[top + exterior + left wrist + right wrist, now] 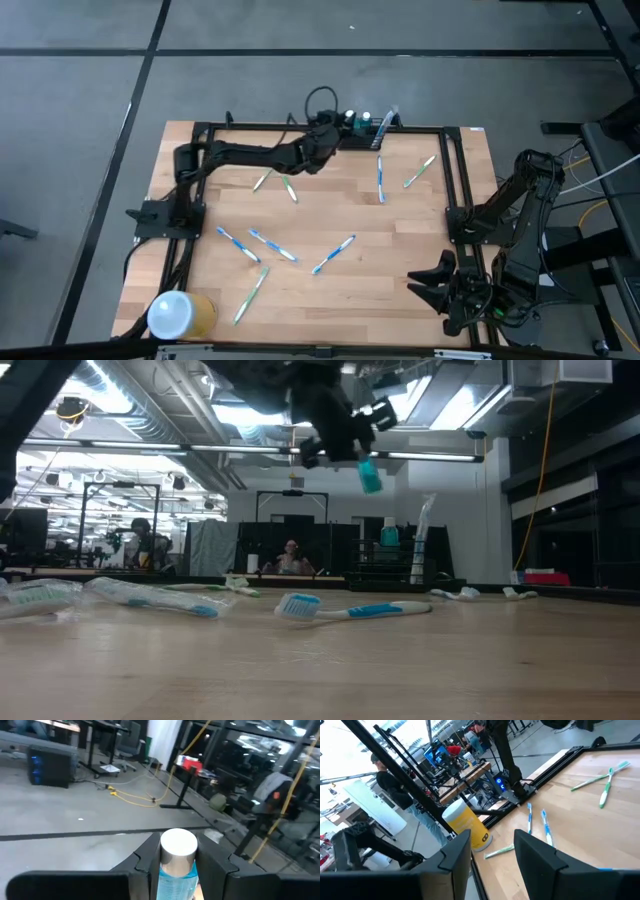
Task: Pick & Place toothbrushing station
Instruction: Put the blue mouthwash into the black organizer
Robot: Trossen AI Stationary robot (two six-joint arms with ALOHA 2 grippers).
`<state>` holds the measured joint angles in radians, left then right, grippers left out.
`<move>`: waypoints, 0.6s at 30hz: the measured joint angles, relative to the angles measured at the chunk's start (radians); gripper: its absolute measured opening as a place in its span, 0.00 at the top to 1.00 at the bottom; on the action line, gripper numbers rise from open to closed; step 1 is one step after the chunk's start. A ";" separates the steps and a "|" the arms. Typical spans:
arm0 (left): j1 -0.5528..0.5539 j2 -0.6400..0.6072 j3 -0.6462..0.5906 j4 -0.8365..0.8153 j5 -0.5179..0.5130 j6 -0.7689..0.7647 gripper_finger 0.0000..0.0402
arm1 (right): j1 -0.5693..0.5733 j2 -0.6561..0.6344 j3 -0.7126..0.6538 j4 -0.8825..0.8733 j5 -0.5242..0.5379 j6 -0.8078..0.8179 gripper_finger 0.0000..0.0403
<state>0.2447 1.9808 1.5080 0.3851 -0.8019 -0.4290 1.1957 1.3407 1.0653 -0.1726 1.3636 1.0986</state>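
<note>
The toothbrushing station (386, 126), a small black rack, stands at the table's far edge with a toothbrush upright in it; the low view shows the station (398, 568) far back. My left gripper (345, 125) reaches level to just left of the rack and is shut on a small blue bottle (177, 865) with a round white cap. In the low view the bottle (369, 475) hangs high above the table. My right gripper (420, 285) waits open near the table's near right corner, nothing between its fingers (457, 852). My left gripper pinches the blue bottle between its two fingers, on the sides of the white cap (178, 876). The fingers (145, 857) come at it level, from the table's left. The bottle is lifted clear of the table and slightly tilted.
Several toothbrushes lie scattered on the wooden table, among them one in the middle (333, 254) and one close to the low camera (350, 608). A yellow cylinder with a white top (180, 314) lies at the near left corner. A black frame (452, 170) borders the table.
</note>
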 joint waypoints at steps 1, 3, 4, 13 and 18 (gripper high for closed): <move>0.000 0.021 0.031 -0.006 0.017 0.002 0.78 | 0.000 0.000 0.000 0.001 0.003 -0.006 0.62; 0.001 0.055 0.089 -0.068 0.017 0.007 0.78 | 0.003 0.000 0.000 0.005 0.007 -0.010 0.62; 0.001 0.076 0.116 -0.081 0.016 0.019 0.78 | 0.005 0.000 0.000 0.008 0.010 -0.011 0.62; 0.024 0.190 0.247 -0.158 0.017 0.075 0.78 | 0.031 0.000 0.000 0.037 0.115 -0.043 0.62; 0.054 0.203 0.247 -0.185 0.004 0.018 0.78 | 0.035 0.000 0.000 0.041 0.140 -0.049 0.62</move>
<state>0.2988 2.1838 1.7550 0.2005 -0.7974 -0.4115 1.2304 1.3407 1.0653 -0.1315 1.5036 1.0495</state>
